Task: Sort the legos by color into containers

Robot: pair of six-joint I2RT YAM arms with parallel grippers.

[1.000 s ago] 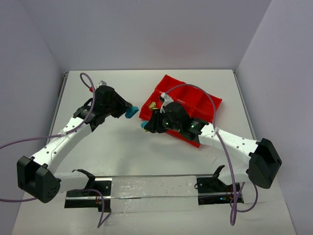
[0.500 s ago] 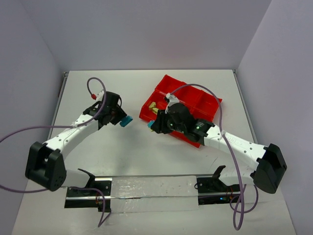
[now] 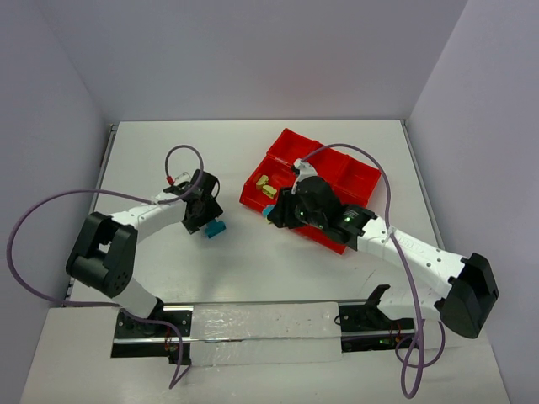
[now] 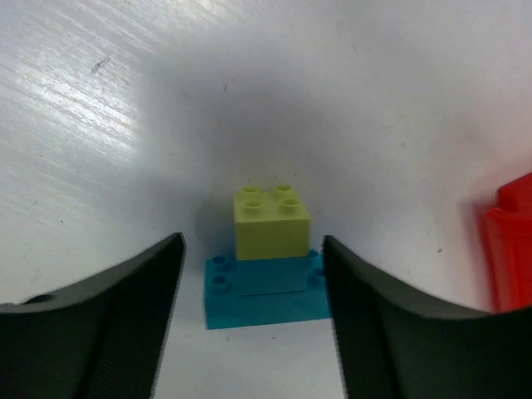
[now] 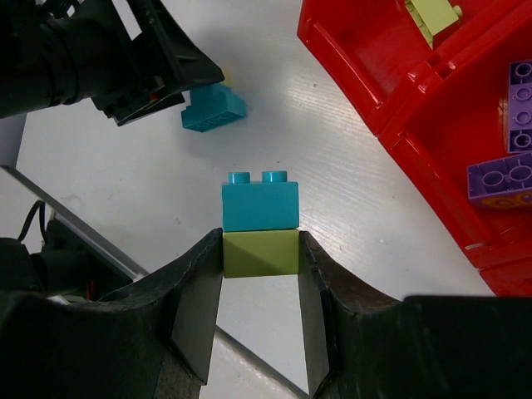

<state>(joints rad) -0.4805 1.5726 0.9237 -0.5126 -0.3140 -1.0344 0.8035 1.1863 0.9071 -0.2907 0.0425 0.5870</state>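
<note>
A stack of two legos, a lime-yellow brick (image 4: 273,221) on a wider teal brick (image 4: 264,291), lies on the white table. My left gripper (image 4: 252,245) stands open around it, with a gap on each side. From above this stack shows as a teal spot (image 3: 216,228) at the left gripper (image 3: 207,220). My right gripper (image 5: 259,241) is shut on a lime-yellow brick (image 5: 260,253) joined to a teal brick (image 5: 259,205). It is held above the table just left of the red tray (image 3: 357,182), whose containers hold pale yellow bricks (image 3: 266,185) and purple bricks (image 5: 506,176).
The red tray's edge (image 4: 509,243) shows at the right of the left wrist view. The left arm's black wrist (image 5: 100,58) fills the upper left of the right wrist view, beside the teal stack (image 5: 214,108). Purple cables loop over both arms.
The left gripper has come down and toward the near left, then opened, leaving the teal and yellow stack on the table. The right gripper drifted slightly right, still shut on its stack.
</note>
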